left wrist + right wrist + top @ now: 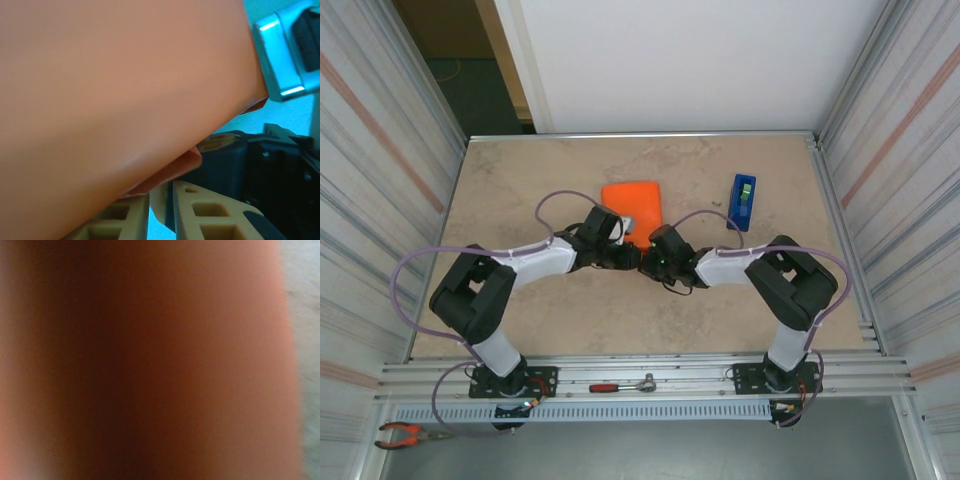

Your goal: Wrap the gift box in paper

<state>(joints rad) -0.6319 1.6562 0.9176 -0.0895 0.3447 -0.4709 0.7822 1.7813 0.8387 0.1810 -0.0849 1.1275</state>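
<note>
Counting one paper point(632, 203), one tape dispenser point(743, 201).

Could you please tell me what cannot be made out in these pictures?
- Gift box: top view, covered by the paper.
- Right gripper: jaws hidden beneath its own wrist in the top view; right wrist view blurred by paper close to the lens.
- Left gripper: left wrist view, paper overhangs the jaws, so the grip is unclear.

Left arm point(535, 262) and right arm point(725, 265) are showing white links, black joints, lilac cables point(565, 193) trailing. Left jaws' fingers point(210, 217) are looking tan and pocketed.
</note>
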